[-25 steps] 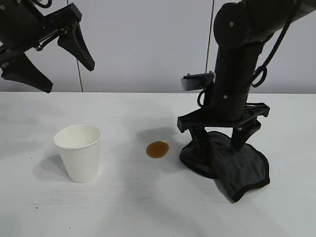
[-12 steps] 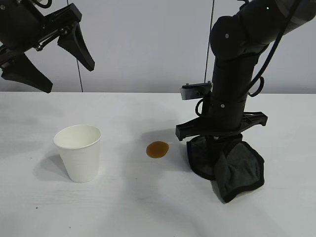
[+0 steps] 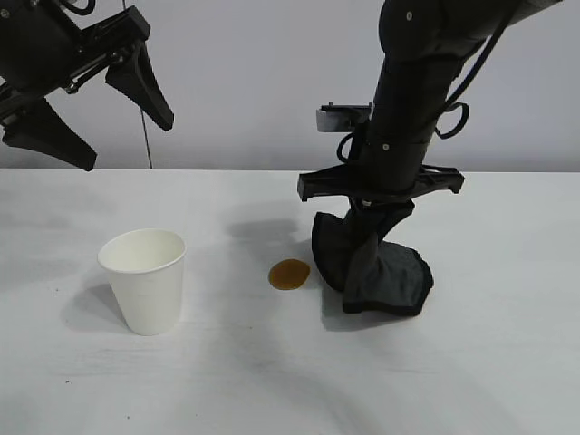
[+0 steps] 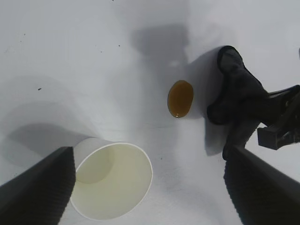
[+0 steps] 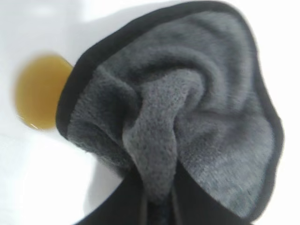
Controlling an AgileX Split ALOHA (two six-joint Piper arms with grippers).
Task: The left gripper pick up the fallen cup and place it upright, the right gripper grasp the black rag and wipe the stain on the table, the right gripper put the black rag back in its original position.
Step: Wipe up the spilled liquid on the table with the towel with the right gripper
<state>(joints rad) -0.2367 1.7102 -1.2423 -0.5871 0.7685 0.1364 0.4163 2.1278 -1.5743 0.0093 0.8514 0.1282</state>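
The white cup [image 3: 143, 281] stands upright on the table [image 3: 272, 390], mouth up, also in the left wrist view [image 4: 112, 180]. High above it at the far left my left gripper [image 3: 127, 143] hangs open and empty, its fingers [image 4: 40, 187] spread wide. The brown stain [image 3: 289, 274] lies in the middle of the table. My right gripper [image 3: 376, 222] is shut on a fold of the black rag [image 3: 372, 263], which hangs bunched with its lower part a little above the table just right of the stain [image 5: 40, 91]. The rag [image 5: 187, 108] hides the right fingertips.
A grey wall runs behind the table's far edge. Bare white tabletop stretches along the front and to the right of the rag.
The right gripper has shut on the rag, lifted it into a bunch and carried it left to the stain's edge. Left arm and cup have not moved.
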